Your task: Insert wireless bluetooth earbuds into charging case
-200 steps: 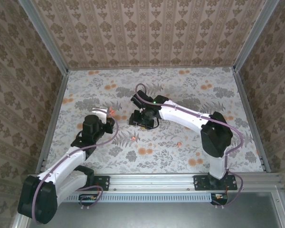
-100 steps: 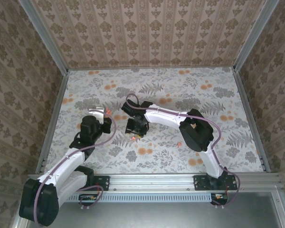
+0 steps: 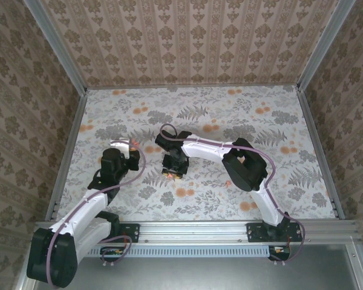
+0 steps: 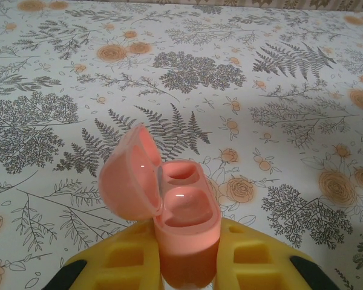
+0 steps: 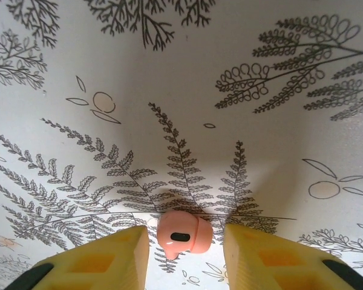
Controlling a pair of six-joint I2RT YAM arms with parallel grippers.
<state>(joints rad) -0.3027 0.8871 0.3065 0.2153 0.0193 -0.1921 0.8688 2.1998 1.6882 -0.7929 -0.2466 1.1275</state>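
Observation:
The salmon-pink charging case (image 4: 184, 226) stands upright between the yellow fingers of my left gripper (image 4: 187, 266), which is shut on its lower body. Its lid (image 4: 129, 181) is flipped open to the left, and both wells are empty. In the top view the left gripper (image 3: 130, 151) holds the case (image 3: 134, 143) at the left-centre of the table. One coral earbud (image 5: 183, 234) lies on the tablecloth between the yellow fingers of my right gripper (image 5: 186, 241), with a gap on each side; the jaws are open. From above, the right gripper (image 3: 174, 168) hangs over that earbud (image 3: 171, 174). A second earbud (image 3: 228, 182) lies to the right.
The flowered tablecloth (image 3: 278, 121) covers the table, with flat orange blotches printed on it. Patterned walls with metal posts (image 3: 69, 66) close in three sides. The right arm's elbow (image 3: 245, 169) sits right of the table's centre, close to the second earbud.
The right gripper has moved down over the earbud and its jaws have narrowed; its elbow has swung left. The left arm has barely moved, still holding the case.

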